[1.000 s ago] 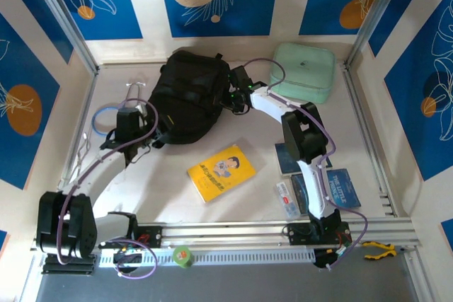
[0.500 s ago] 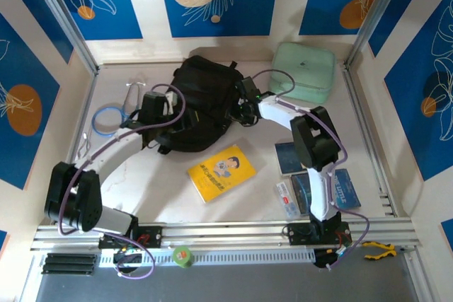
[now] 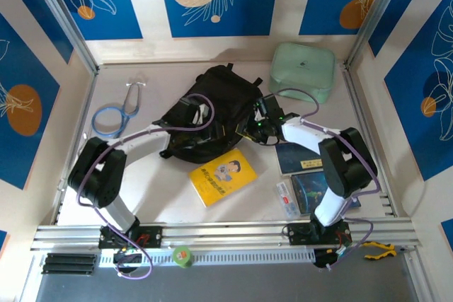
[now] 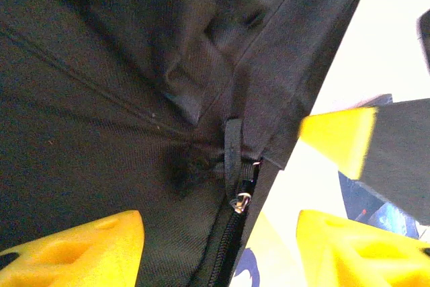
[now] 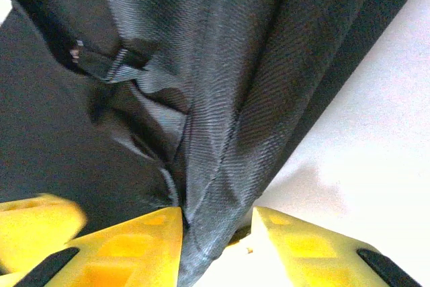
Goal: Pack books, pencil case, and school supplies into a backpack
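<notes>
The black backpack [image 3: 216, 97] lies at mid-table. My right gripper [image 3: 249, 126] is at its right edge, and in the right wrist view it [image 5: 218, 233] is shut on a taut fold of the backpack fabric [image 5: 228, 99]. My left gripper [image 3: 197, 114] hovers over the bag's front. It [image 4: 218, 247] is open, with the zip pull [image 4: 240, 199] and the bag's edge between its yellow fingers. The yellow book [image 3: 221, 175] lies just in front of the bag. The navy book [image 3: 297, 157], the blue book [image 3: 322, 192] and the pencil case [image 3: 286, 199] lie to the right.
A mint-green pouch [image 3: 303, 72] sits at the back right. A stethoscope [image 3: 117, 114] lies at the left. A green tape roll [image 3: 182, 256] rests on the front rail. The right gripper's yellow finger [image 4: 339, 139] is close to my left gripper.
The backpack has slid right and toward the front with the right gripper. The left arm has swung right from beside the bag to over its front, and its jaws have narrowed.
</notes>
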Controlling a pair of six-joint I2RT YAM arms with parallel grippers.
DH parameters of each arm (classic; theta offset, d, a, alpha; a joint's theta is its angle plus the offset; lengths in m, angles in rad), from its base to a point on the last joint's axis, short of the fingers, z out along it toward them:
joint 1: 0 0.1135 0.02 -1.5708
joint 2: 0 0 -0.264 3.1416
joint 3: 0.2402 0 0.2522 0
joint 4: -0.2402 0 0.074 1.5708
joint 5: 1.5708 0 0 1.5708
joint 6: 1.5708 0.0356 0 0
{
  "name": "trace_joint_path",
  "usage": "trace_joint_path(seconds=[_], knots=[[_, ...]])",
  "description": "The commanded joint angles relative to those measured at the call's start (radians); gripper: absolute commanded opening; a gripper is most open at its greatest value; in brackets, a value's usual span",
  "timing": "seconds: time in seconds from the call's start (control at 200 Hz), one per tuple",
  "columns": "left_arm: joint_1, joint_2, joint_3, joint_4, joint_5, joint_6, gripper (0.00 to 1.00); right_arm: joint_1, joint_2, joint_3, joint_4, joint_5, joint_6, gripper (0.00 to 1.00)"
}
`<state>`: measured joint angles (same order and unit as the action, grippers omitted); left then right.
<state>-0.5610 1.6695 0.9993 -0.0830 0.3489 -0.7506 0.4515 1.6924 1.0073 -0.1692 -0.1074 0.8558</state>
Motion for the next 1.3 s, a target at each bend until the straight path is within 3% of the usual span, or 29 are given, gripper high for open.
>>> trace_joint_path(seconds=[0.0, 0.21, 0.735, 0.965, 1.13, 1.295], knots=[[-0.026, 0.03, 0.053, 0.012, 0.018, -0.055, 0.59, -0.005, -0.015, -0.013, 0.018, -0.046, 0.011, 0.34], [-0.046, 0.092, 0.099, -0.041, 0.002, -0.092, 0.47, -0.004, 0.061, 0.009, 0.015, -0.057, 0.015, 0.32], [-0.079, 0.125, 0.189, -0.162, -0.036, -0.046, 0.41, -0.013, 0.129, -0.055, 0.038, -0.043, 0.048, 0.22], [-0.1, 0.222, 0.347, -0.362, -0.131, -0.006, 0.3, -0.016, 0.142, -0.073, 0.056, -0.058, 0.063, 0.2], [-0.104, 0.286, 0.431, -0.448, -0.223, 0.028, 0.29, -0.017, 0.142, -0.084, 0.069, -0.063, 0.069, 0.2], [-0.11, 0.342, 0.496, -0.477, -0.229, 0.072, 0.31, -0.016, 0.138, -0.085, 0.069, -0.061, 0.067, 0.2]])
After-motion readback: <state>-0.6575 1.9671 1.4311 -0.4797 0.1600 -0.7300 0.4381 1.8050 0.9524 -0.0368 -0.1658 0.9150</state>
